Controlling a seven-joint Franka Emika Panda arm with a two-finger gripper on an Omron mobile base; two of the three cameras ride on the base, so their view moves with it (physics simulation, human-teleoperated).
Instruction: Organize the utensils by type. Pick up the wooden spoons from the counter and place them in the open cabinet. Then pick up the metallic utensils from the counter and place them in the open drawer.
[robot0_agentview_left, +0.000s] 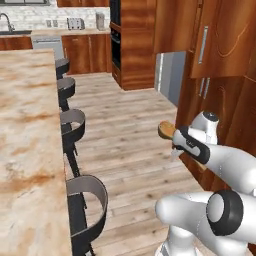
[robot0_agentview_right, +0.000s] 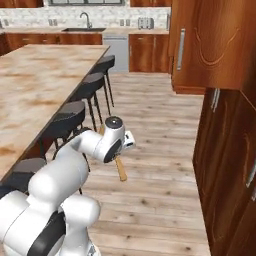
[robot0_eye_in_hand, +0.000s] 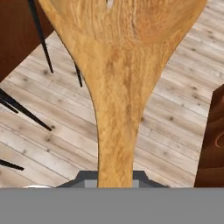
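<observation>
The counter (robot0_agentview_left: 25, 150), a long beige slab with rusty marbling, runs along the robot's left, and four dark stools (robot0_agentview_left: 86, 200) stand in a row against its edge. Tall reddish-brown cabinets (robot0_agentview_right: 225, 165) line the robot's right side, an upper door standing open, with wood-plank floor (robot0_agentview_right: 160, 150) between them and the counter. The arm reaches out over that floor, well apart from the counter.

One wooden spoon (robot0_eye_in_hand: 120, 87) is clamped between the gripper's (robot0_agentview_left: 181, 144) jaws at its handle. In the hand view the handle rises from between the fingertips and widens to the round bowl at the top. In the left base view the bowl sticks out past the hand toward the far kitchen; in the right base view the handle end (robot0_agentview_right: 120, 170) slants down below the wrist.
</observation>
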